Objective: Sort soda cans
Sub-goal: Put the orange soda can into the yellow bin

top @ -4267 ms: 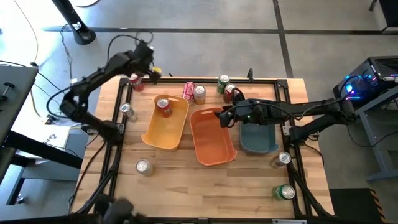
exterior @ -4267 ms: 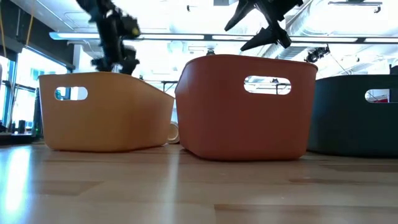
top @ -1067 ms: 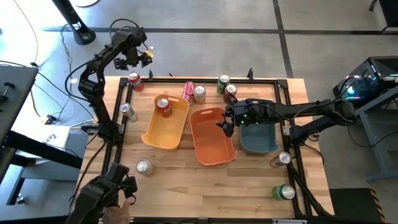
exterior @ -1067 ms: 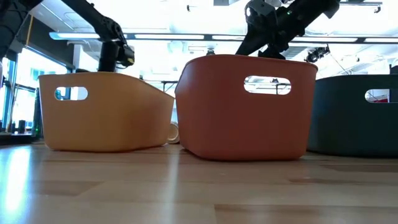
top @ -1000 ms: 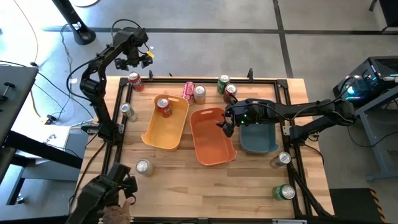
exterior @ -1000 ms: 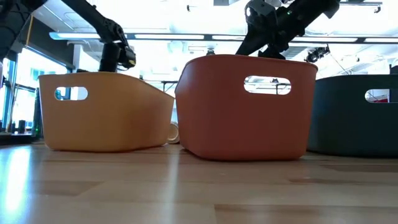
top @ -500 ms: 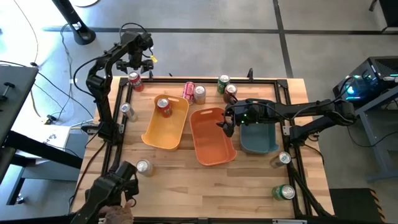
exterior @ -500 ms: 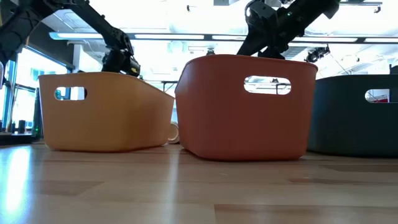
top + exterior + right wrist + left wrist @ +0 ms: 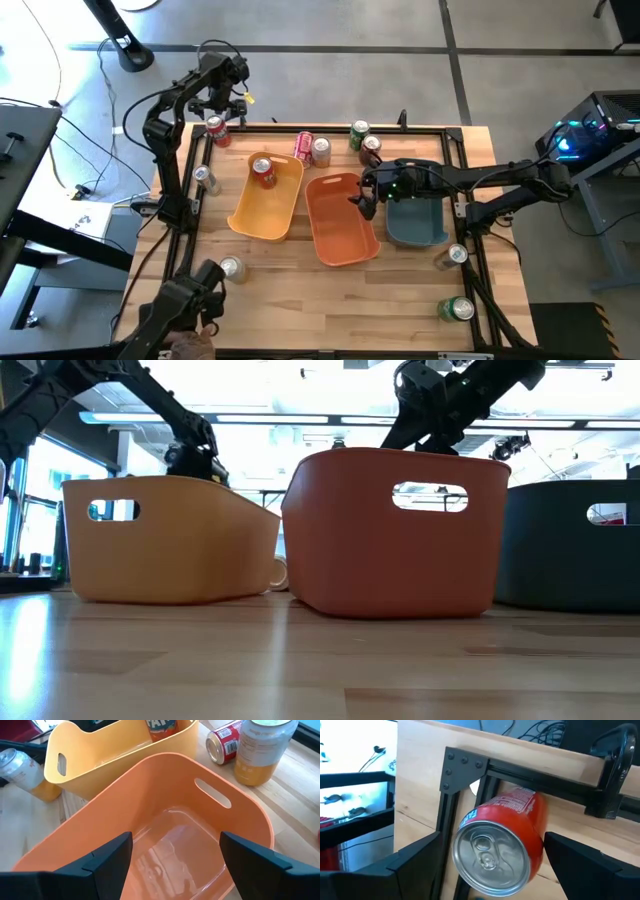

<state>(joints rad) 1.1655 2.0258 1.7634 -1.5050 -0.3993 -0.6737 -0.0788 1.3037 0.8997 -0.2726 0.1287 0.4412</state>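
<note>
The left end effector [image 9: 216,108] hangs over the far left corner of the bench [image 9: 290,300]. Its two fingers are spread wide, one on each side of a red can [image 9: 502,837] that stands there, and they do not touch it. The right end effector [image 9: 362,197] hangs over the orange bin [image 9: 340,225] in the middle, with its fingers spread and nothing between them.

A yellow bin [image 9: 265,205] sits on the left with one red can [image 9: 263,171] standing inside. A dark teal bin [image 9: 415,222] sits on the right.

More cans [image 9: 312,148] stand or lie along the far edge. Others stand near the left edge [image 9: 205,178], the near left [image 9: 231,268] and the near right [image 9: 457,308].
</note>
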